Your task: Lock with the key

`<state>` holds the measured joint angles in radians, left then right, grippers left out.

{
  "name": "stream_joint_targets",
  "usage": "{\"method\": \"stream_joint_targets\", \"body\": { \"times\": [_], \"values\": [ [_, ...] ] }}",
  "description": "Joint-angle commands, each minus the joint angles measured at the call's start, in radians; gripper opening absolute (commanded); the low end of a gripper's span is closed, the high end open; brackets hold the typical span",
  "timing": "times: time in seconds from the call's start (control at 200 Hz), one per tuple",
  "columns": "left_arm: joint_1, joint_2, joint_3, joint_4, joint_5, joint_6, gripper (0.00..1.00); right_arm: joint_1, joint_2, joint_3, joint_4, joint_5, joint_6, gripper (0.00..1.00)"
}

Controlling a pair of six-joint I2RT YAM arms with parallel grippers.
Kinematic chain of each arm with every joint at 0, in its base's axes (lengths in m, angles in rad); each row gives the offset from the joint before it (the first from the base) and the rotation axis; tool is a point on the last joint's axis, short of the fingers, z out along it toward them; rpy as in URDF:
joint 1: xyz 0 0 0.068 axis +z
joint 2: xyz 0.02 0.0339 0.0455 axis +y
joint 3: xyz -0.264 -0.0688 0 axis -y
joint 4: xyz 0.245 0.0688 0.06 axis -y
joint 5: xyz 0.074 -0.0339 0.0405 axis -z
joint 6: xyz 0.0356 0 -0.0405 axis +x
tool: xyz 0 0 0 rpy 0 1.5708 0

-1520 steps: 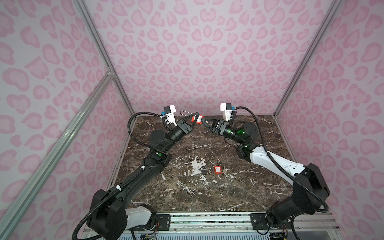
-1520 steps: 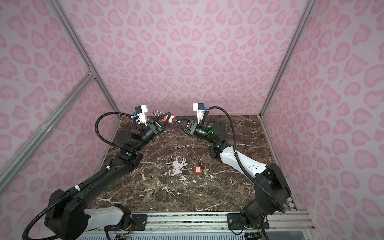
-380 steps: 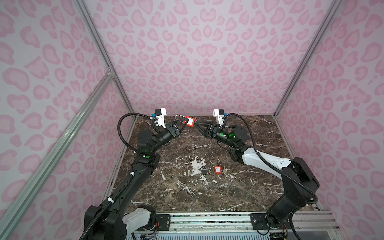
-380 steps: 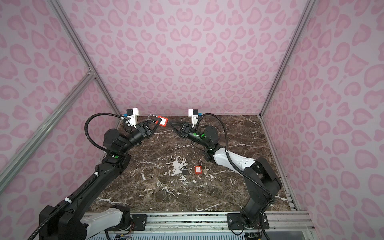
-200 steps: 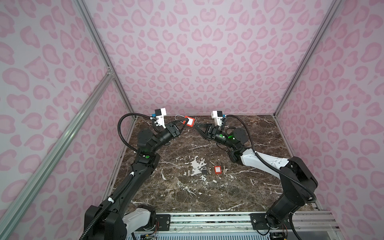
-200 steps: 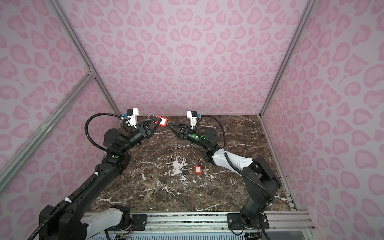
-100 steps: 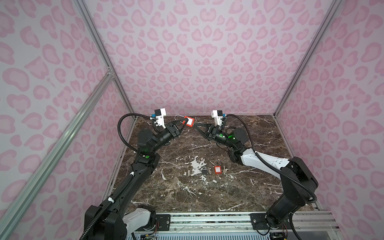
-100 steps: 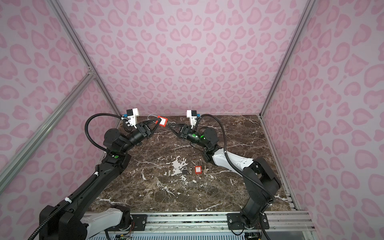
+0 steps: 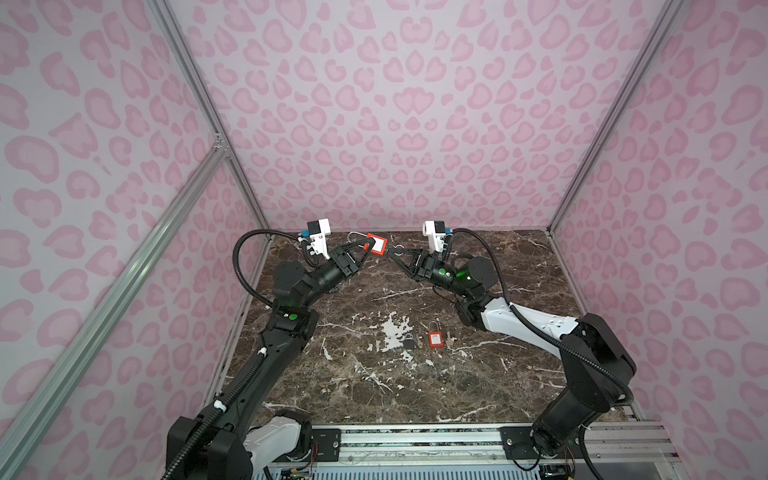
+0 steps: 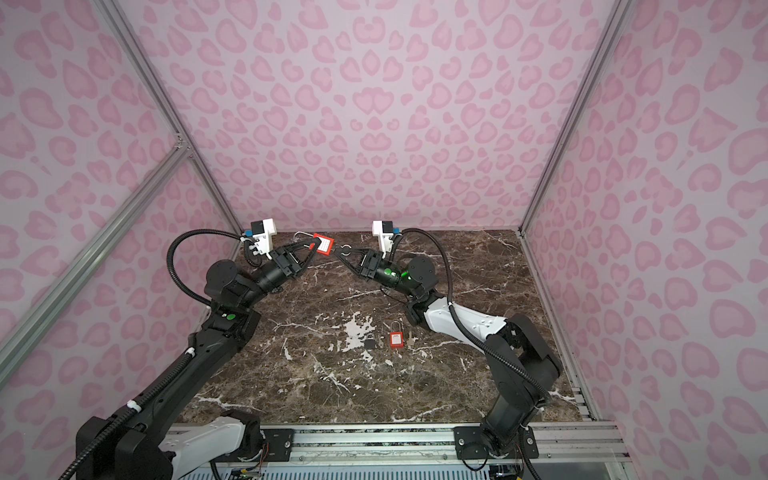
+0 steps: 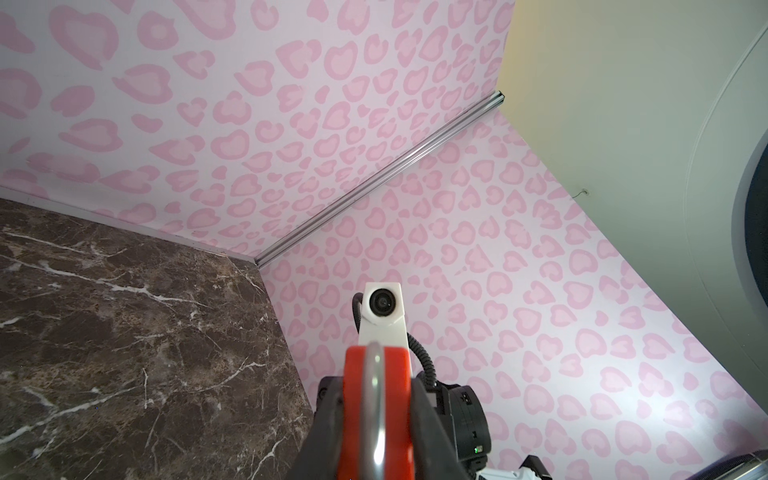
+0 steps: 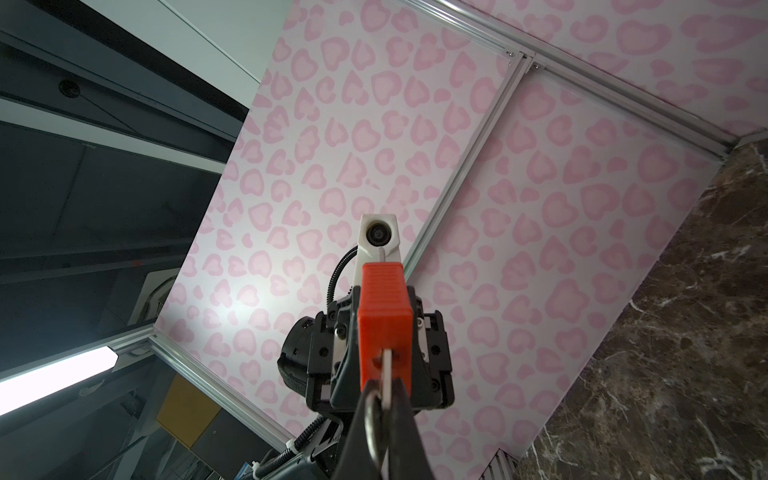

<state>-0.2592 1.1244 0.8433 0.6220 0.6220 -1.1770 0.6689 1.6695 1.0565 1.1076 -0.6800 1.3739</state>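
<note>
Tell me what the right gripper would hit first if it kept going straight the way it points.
Most likely the red padlock clamped in the left gripper: the key that the right gripper pinches enters its near end.

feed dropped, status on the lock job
Left claw shut on red padlock, raised. Right claw shut on key, key in its keyhole. Loose red lock and dark lock lie on the table, clear of both.
</note>
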Motion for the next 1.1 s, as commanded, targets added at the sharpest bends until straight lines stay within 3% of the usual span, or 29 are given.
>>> {"method": "stream_joint_targets", "body": {
  "times": [0.0, 0.415, 0.715, 0.95, 1.095],
  "values": [
    [0.014, -0.022, 0.0, 0.082, -0.041, -0.005, 0.04, -0.012, -0.003, -0.019, -0.025, 0.012, -0.003, 0.0],
    [0.05, -0.04, -0.001, 0.066, -0.031, -0.004, 0.04, -0.046, -0.041, -0.072, -0.026, 0.004, -0.008, 0.0],
    [0.045, 0.005, -0.002, 0.008, 0.002, 0.011, 0.04, -0.135, -0.107, -0.169, -0.038, -0.007, -0.008, 0.0],
    [-0.05, 0.083, 0.008, -0.109, -0.008, 0.128, 0.03, -0.24, -0.225, -0.309, -0.118, -0.026, -0.048, 0.0],
    [-0.133, 0.174, 0.043, -0.188, -0.011, 0.211, 0.03, -0.3, -0.347, -0.381, -0.297, -0.009, -0.132, 0.0]
  ]
}}
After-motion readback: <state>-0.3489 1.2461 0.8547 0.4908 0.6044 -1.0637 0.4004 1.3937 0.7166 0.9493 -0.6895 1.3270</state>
